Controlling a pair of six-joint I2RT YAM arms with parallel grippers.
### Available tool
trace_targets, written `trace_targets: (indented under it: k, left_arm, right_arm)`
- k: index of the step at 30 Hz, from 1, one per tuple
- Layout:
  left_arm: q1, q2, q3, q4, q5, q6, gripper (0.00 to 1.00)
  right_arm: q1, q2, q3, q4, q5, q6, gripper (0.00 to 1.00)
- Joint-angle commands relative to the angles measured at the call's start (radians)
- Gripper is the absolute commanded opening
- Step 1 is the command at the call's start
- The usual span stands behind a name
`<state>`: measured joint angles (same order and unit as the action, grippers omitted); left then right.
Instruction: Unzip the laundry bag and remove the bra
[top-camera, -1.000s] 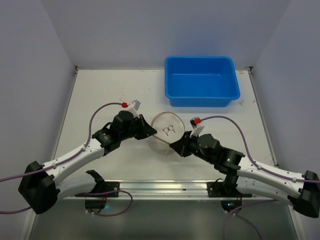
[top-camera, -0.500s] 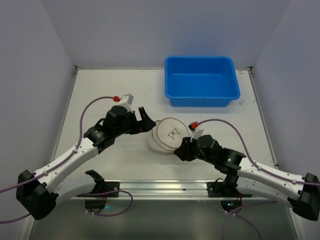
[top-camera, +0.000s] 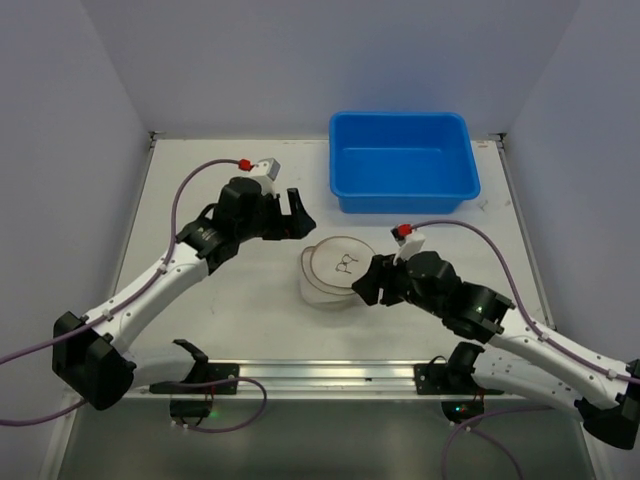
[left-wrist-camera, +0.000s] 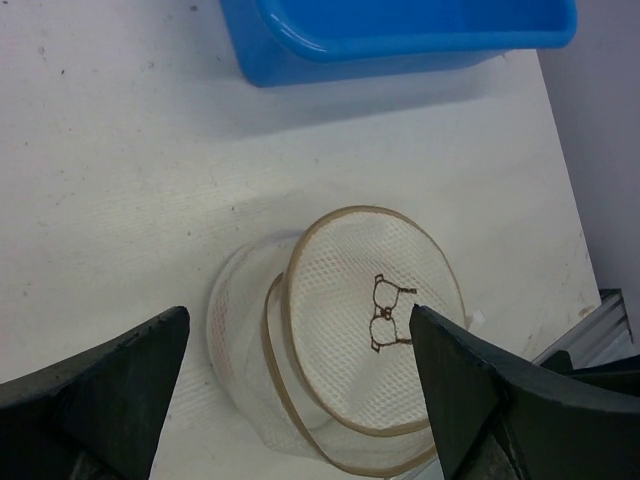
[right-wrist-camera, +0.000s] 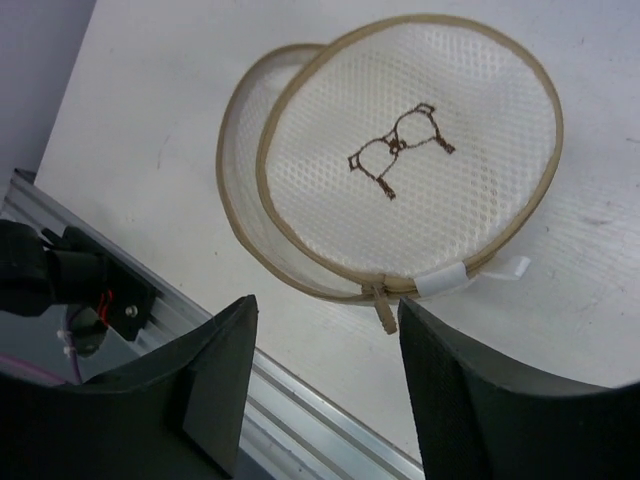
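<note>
From above, the laundry bag (top-camera: 335, 270) lies on the white table (top-camera: 250, 300), in front of the blue tub (top-camera: 403, 160) and well apart from it, between the two arms. The left gripper (top-camera: 298, 214) hovers just off the bag's far-left edge, jaws spread wide and gripping nothing. The right gripper (top-camera: 368, 283) sits at the bag's right side, very near it — whether it touches cannot be told here. In the left wrist view the two dark fingers (left-wrist-camera: 105, 400) stand far apart at the lower corners, empty, with the bag seen between them. Its flat top, bearing the bra outline (left-wrist-camera: 385, 312), lies skewed over the mesh drum, and the tan zipper band (left-wrist-camera: 275, 350) shows as two offset rings. The right wrist view shows that arm's fingers (right-wrist-camera: 215, 390) parted with nothing between them, clear of the bag — a tan zipper pull (right-wrist-camera: 384, 308) and a white tag (right-wrist-camera: 485, 272) lie at the bag's near rim.
</note>
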<state>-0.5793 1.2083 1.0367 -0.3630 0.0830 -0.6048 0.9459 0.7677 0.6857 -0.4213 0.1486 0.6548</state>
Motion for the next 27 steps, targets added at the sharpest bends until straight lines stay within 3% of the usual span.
trace_targets:
  k: [1, 6, 10, 13, 15, 17, 20, 22, 27]
  left_arm:
    - [0.015, 0.052, 0.014, 0.016, 0.075, 0.046, 0.95]
    - [0.015, 0.069, -0.105, 0.137, 0.164, 0.008, 0.88]
    - [0.016, 0.063, -0.205, 0.170, 0.178, -0.003, 0.82]
    - [0.015, 0.047, -0.262, 0.211, 0.195, -0.019, 0.67]
    - [0.015, 0.036, -0.312, 0.258, 0.218, -0.047, 0.47]
    - [0.013, 0.025, -0.349, 0.289, 0.235, -0.075, 0.36]
    - [0.013, 0.010, -0.405, 0.341, 0.238, -0.098, 0.07]
    - [0.012, -0.004, -0.440, 0.393, 0.257, -0.108, 0.00]
    - [0.003, -0.062, -0.501, 0.476, 0.247, -0.142, 0.00]
  right_arm:
    - [-0.004, 0.007, 0.123, -0.086, 0.074, -0.004, 0.62]
    - [-0.004, -0.024, 0.115, -0.163, 0.143, -0.021, 0.75]
    - [-0.004, -0.079, 0.051, -0.175, 0.146, 0.002, 0.75]
    - [-0.004, -0.085, 0.026, -0.154, 0.143, 0.012, 0.73]
    - [-0.004, -0.071, 0.026, -0.120, 0.144, 0.009, 0.72]
    - [-0.002, -0.038, 0.031, -0.074, 0.129, 0.006, 0.72]
    - [-0.004, 0.033, 0.064, -0.022, 0.096, 0.008, 0.70]
    - [-0.002, 0.076, 0.112, -0.005, 0.082, 0.011, 0.69]
    - [-0.002, 0.209, 0.253, 0.009, 0.054, -0.015, 0.61]
